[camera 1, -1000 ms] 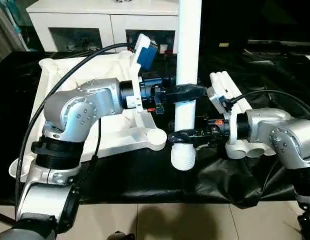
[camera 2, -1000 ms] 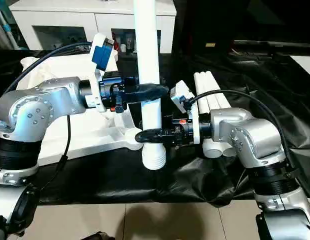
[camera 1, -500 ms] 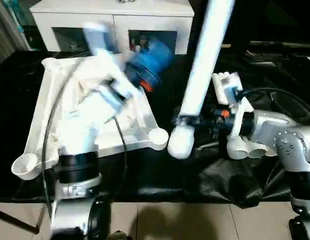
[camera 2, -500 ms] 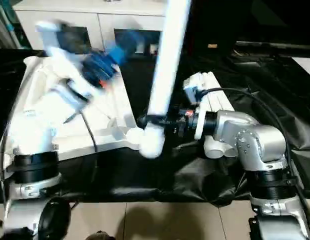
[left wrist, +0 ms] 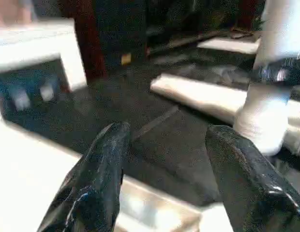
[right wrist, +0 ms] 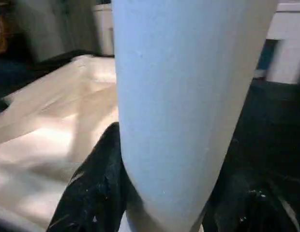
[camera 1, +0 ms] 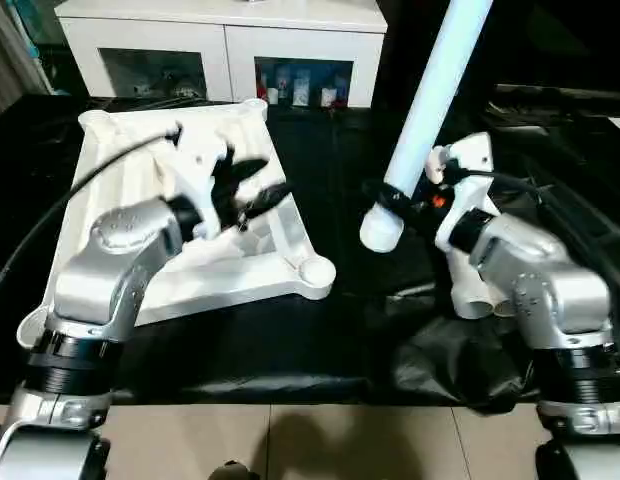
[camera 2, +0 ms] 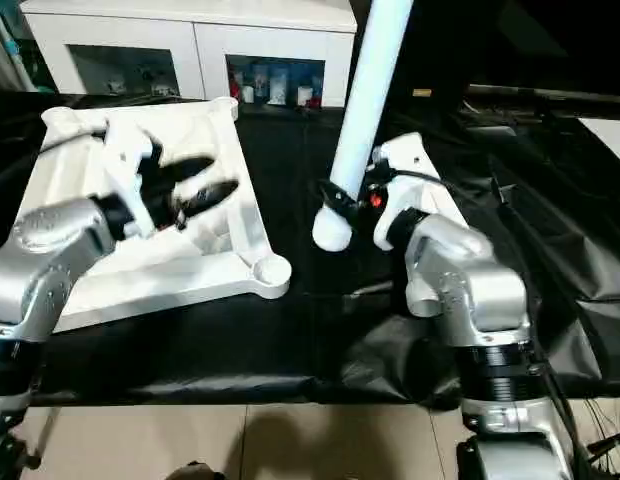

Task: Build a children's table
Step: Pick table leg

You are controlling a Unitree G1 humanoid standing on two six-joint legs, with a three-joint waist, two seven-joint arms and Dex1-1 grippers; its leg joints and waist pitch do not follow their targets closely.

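Now the right gripper (camera 1: 389, 196) is clamped round a white table leg (camera 1: 427, 102) near its lower, rounded end, one black finger (right wrist: 94, 193) on each side of the tube. From that grip the leg slants up and away out of the picture's top, its bottom end hanging over the black sheet (camera 1: 290, 340). Beside the gripper's wrist lie the other legs (camera 1: 475, 295), bundled together. The left gripper (camera 1: 252, 190) is spread apart and grasps nothing, its fingers (left wrist: 94, 183) hovering above the upturned tabletop (camera 1: 120, 160). A round corner socket (camera 1: 316, 272) sits near those fingertips, between the two grippers. Beyond the tabletop stands a white cabinet (camera 1: 220, 45).
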